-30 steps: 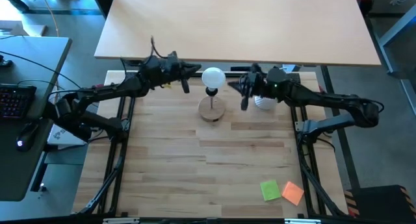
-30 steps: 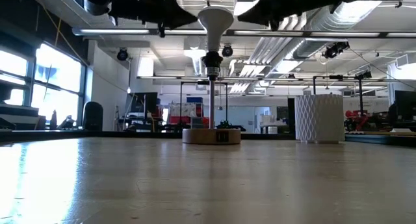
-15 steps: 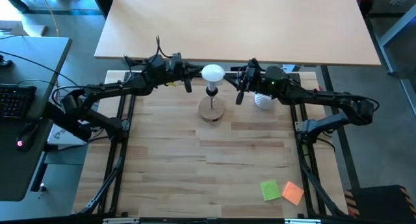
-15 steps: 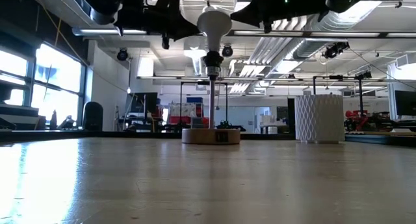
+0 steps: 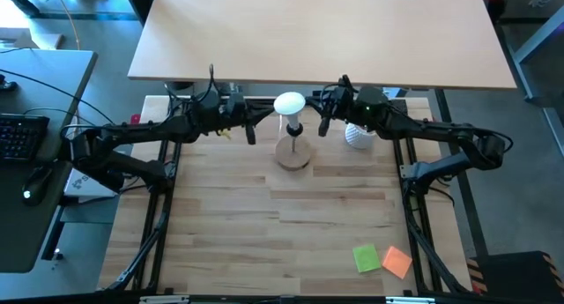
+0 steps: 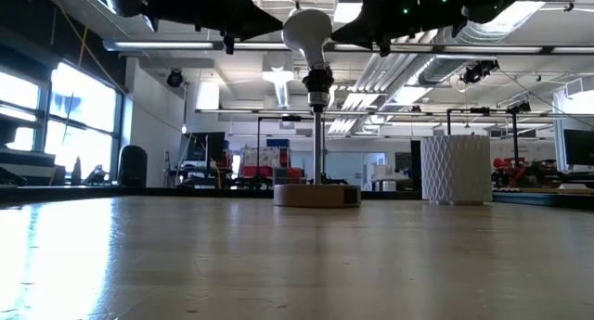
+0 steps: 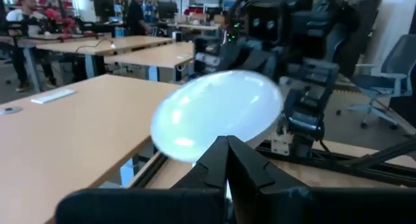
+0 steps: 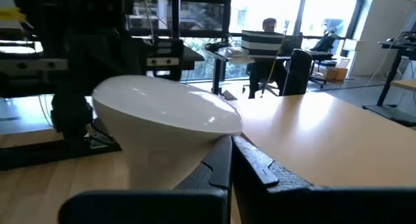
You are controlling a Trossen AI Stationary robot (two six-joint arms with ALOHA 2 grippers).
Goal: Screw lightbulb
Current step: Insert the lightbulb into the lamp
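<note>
The white lightbulb (image 5: 289, 103) sits with its screw end in the black socket (image 6: 318, 80) of a lamp, a thin stem on a round wooden base (image 5: 293, 156). It leans a little toward the table's left. My left gripper (image 5: 268, 110) is shut and level at the bulb's left side. My right gripper (image 5: 313, 104) is shut and level at its right side. Both hang well above the tabletop, at the height of the bulb. My left gripper has its shut fingertips (image 7: 227, 145) against the lower edge of the bulb's globe (image 7: 218, 130), coming level from the table's left. My right gripper has its shut fingertips (image 8: 229, 146) against the cone neck just under the globe (image 8: 207, 145), coming level from the table's right. The bulb stays in the socket.
A white ribbed cup (image 5: 358, 137) stands right of the lamp, under my right arm. A green (image 5: 367, 257) and an orange sticky note (image 5: 397, 262) lie near the front right corner. A larger tabletop (image 5: 317, 40) lies beyond the far edge.
My right gripper has gone toward the far edge and in to the bulb, its fingers coming level. My left gripper has moved toward the near edge against the bulb. The lamp has slid a little toward the table's right, and the bulb now leans left.
</note>
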